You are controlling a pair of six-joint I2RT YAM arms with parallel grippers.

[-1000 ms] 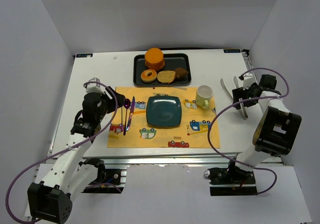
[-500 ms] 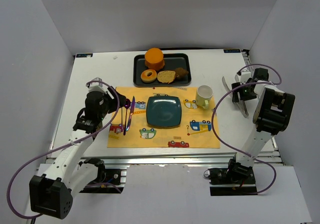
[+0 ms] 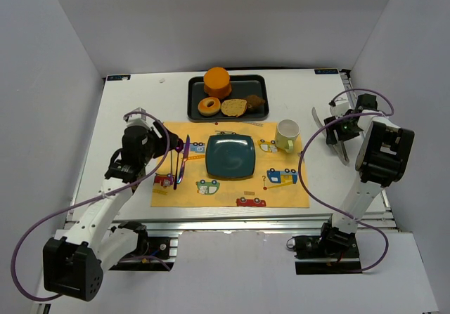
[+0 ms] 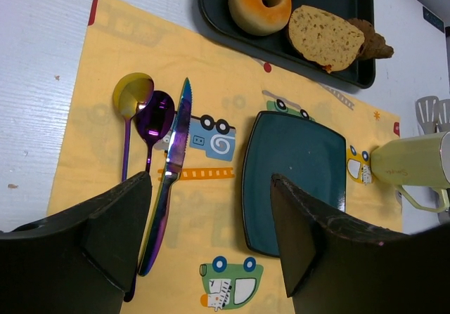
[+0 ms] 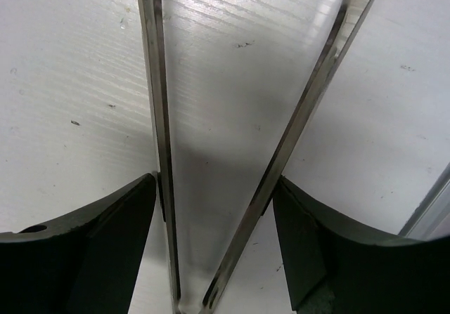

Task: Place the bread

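Note:
The bread [image 3: 233, 107] is a tan oval slice lying in the black tray [image 3: 254, 82] at the back, between a donut and a brown pastry; it also shows in the left wrist view [image 4: 325, 38]. My left gripper [image 3: 166, 144] is open and empty, hovering over the cutlery on the yellow placemat [image 4: 209, 180]. My right gripper [image 3: 336, 128] is open at the table's right side, low over metal tongs [image 3: 340, 149]. In the right wrist view its fingers [image 5: 214, 180] straddle the two spread tong arms [image 5: 158, 117] and touch their outer sides.
A teal square plate [image 3: 230, 156] sits mid-placemat [image 3: 232, 191], with a pale green mug [image 3: 287, 135] to its right. A knife [image 4: 172, 166] and two spoons [image 4: 151, 114] lie left of the plate. The tray also holds a donut [image 3: 209, 106], an orange cylinder [image 3: 217, 82] and a brown pastry [image 3: 254, 103].
My right arm has swung its wrist toward the back and settled lower over the tongs. My left arm has edged slightly forward. The bread has not moved, but the tongs have shifted slightly toward the back and right.

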